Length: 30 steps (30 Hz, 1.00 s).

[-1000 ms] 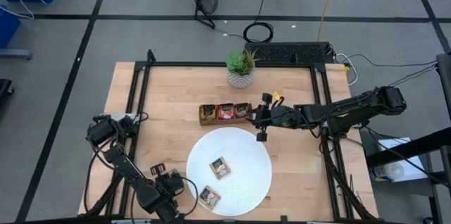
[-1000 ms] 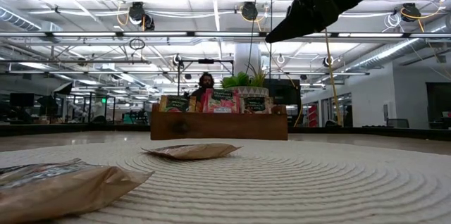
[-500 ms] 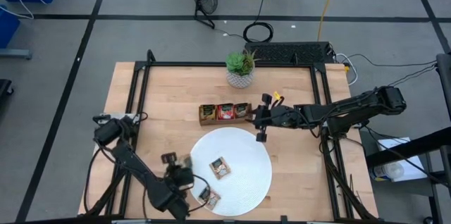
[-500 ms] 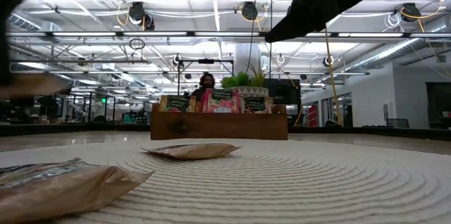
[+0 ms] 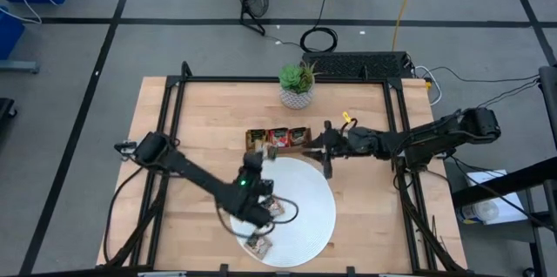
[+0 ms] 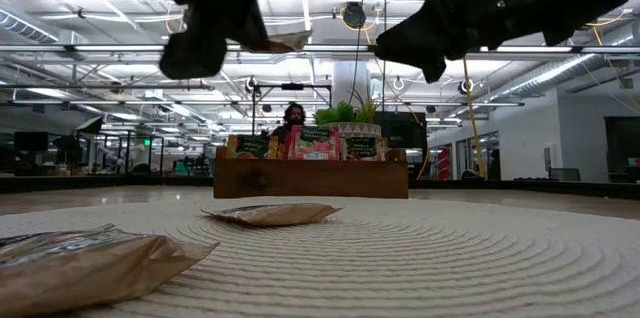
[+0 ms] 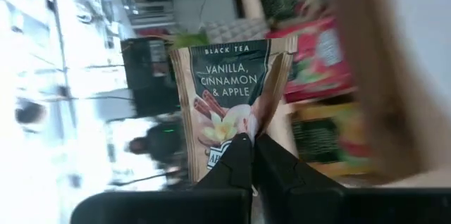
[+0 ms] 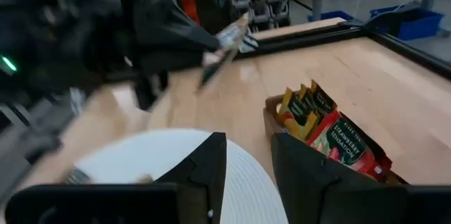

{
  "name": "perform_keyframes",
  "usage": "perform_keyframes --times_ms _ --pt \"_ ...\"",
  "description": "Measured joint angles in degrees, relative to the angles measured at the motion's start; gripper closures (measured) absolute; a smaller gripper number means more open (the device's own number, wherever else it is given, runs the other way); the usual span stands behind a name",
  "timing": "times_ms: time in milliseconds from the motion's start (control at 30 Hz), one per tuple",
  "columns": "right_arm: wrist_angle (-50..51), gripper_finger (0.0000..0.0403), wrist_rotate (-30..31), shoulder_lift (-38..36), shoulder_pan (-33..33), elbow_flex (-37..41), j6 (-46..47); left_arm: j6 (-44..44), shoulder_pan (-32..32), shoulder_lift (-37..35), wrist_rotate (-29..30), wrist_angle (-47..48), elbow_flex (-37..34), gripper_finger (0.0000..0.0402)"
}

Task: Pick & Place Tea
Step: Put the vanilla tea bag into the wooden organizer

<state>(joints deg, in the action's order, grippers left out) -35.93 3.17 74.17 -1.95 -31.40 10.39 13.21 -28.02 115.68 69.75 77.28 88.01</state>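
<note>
Above the round white plate (image 5: 305, 216) with its ribbed, woven-looking surface, the left tool (image 7: 252, 155) is clenched on a flat tan tea sachet (image 7: 232, 97) printed with vanilla, cinnamon and apple, held in the air near the wooden tray (image 5: 278, 140). More sachets stand upright in that tray, red and tan. Two crinkled sachets (image 5: 275, 208) lie flat on the plate, one partly hidden by the arm. The right tool (image 8: 245, 159) hovers by the tray's far end, its dark fingers parted and gripping nothing. Everything sits on a pale wooden counter (image 5: 200, 129), beside a small potted plant (image 5: 297, 84).
</note>
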Motion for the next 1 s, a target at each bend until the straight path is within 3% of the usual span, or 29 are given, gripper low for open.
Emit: perform_keyframes --times_ms 200,500,667,1000 --pt "-10.0 0.0282 -9.0 0.0 3.6 2.8 4.2 -14.5 5.9 0.0 4.0 -5.7 0.0 0.0396" --pt "-20.6 0.0229 -10.0 7.6 8.1 2.8 4.5 -30.1 8.9 -0.1 6.8 -16.7 0.1 0.0396" --pt "-31.4 0.0230 -17.8 13.7 12.0 2.8 9.4 -36.9 8.9 -0.1 6.5 -23.9 0.1 0.0396" --pt "-35.9 0.0234 -20.5 18.0 13.0 1.2 12.4 -44.3 9.6 -0.2 4.9 -32.0 0.1 0.0396"
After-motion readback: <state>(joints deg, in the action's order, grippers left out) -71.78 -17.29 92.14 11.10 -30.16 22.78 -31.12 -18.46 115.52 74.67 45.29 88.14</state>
